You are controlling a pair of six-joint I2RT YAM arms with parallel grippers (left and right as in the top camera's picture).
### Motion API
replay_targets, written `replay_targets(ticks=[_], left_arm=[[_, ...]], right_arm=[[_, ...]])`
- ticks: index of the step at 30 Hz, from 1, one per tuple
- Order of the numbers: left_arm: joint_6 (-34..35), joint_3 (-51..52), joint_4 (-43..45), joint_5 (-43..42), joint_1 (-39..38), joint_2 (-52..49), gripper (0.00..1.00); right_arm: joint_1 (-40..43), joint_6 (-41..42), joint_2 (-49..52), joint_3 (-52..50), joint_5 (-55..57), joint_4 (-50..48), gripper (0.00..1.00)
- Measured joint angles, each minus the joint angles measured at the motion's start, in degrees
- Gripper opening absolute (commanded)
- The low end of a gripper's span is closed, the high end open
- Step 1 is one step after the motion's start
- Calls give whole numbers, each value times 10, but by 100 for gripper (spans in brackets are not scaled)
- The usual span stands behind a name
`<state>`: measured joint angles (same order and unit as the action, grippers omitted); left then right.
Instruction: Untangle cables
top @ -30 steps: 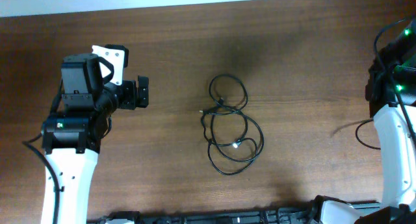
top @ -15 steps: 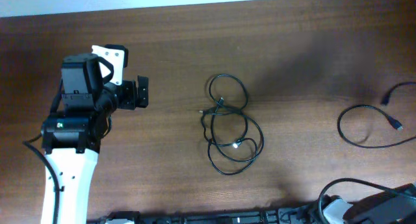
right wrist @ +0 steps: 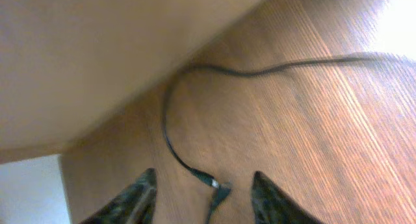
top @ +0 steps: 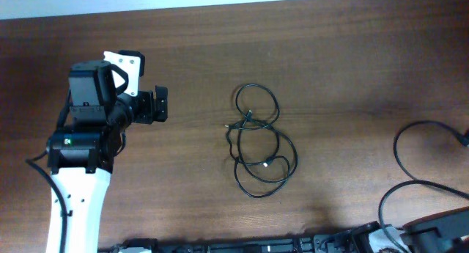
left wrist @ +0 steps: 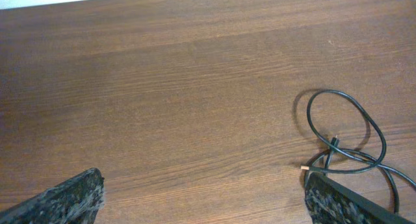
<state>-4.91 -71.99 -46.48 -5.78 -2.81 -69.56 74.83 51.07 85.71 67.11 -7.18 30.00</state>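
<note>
The cables (top: 253, 123) lie as a tangle of thin black loops at the table's centre, with small plugs showing among the loops. In the left wrist view they (left wrist: 335, 146) sit at the right edge, just beyond my right finger. My left gripper (top: 159, 105) is open and empty, left of the tangle and well apart from it; its fingers (left wrist: 205, 204) frame bare wood. My right gripper (right wrist: 205, 201) is open well above the table, with a black cord's plug (right wrist: 207, 180) lying between its fingertips, not held.
A separate black cord (top: 396, 149) curves along the table's right side toward the right arm's base (top: 440, 235) at the bottom right corner. It also shows in the right wrist view (right wrist: 166, 120). The table's far edge runs along the top.
The right arm has swung from the right edge down to the bottom right corner. The black cord on the right has come into view and shifted. The left arm and the tangle have not moved.
</note>
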Motion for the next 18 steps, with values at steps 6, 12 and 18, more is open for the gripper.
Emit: replay_targets(ticks=[6, 12, 18], left_arm=[[0, 0, 0, 0, 0, 0, 99], [0, 0, 0, 0, 0, 0, 99], [0, 0, 0, 0, 0, 0, 99]], right_arm=[[0, -71, 13, 0, -14, 74, 58], [-60, -252, 14, 0, -80, 115, 99], [-327, -393, 60, 0, -101, 139, 100]])
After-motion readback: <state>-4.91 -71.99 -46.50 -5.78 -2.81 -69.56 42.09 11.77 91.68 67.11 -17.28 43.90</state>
